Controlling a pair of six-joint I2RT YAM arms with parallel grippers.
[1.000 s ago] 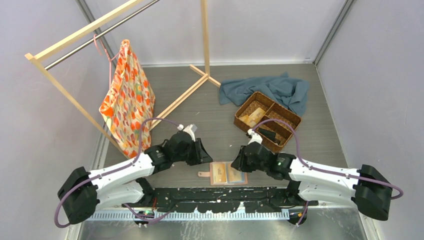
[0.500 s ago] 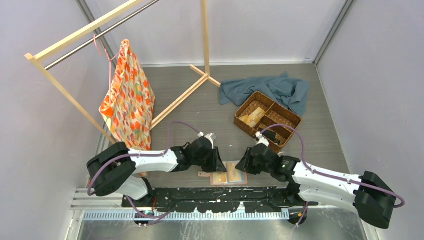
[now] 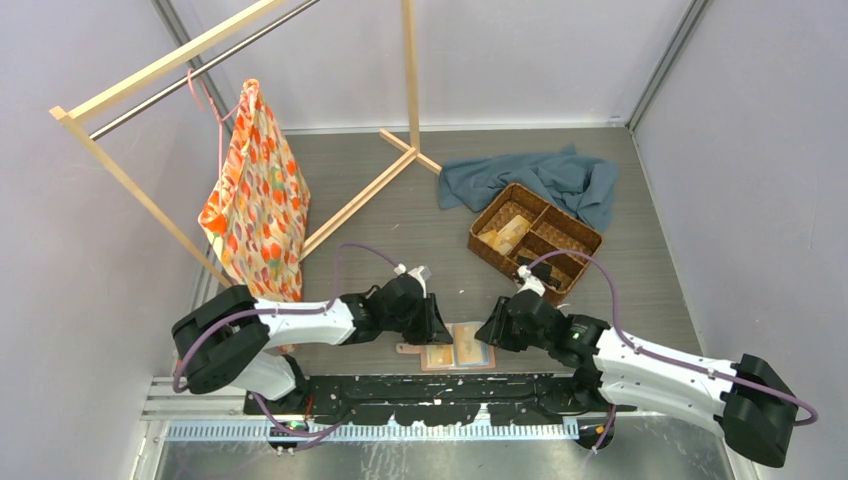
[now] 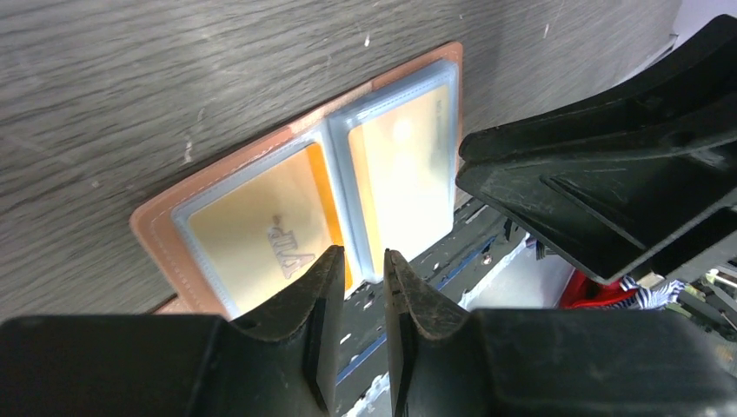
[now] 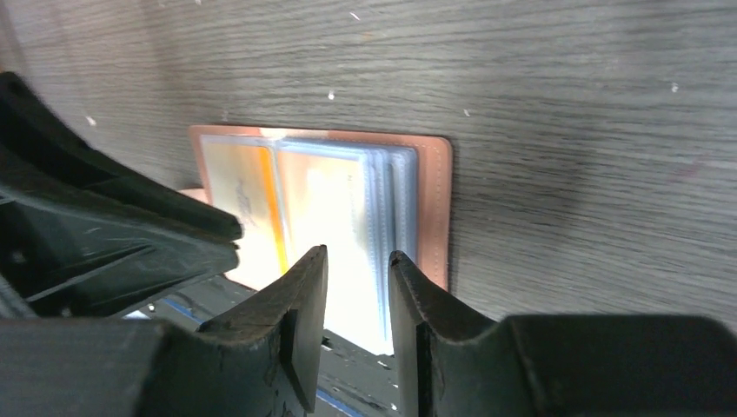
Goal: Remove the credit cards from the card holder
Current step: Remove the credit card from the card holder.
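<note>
I worry: my left gripper (image 4: pixel 362 258) and right gripper (image 5: pixel 356 258) hang very close, could bump. Both a little apart, holding nothing. Pink card holder (image 3: pixel 457 346) lies open flat at near edge of worktop (image 3: pixel 400 220); push could slide it off. Gold credit cards (image 4: pixel 261 228) tucked in clear pockets, maybe slippery.

Grey wood-grain bench (image 3: pixel 420 215), pale specks scattered on it in wrist views.
At near edge: salmon-pink card holder (image 3: pixel 457 346), laid open flat, clear sleeves turned up, gold cards (image 4: pixel 261 234) seen inside sleeves, snap tab (image 3: pixel 406 349) stuck out to left.
Right of centre: brown woven basket (image 3: pixel 490 212), three compartments, set well apart from card holder.
Behind it: blue-grey cloth (image 3: pixel 560 172), crumpled, touching basket's far side.
Far left: wooden rack foot (image 3: pixel 360 200), laid diagonally.
</note>
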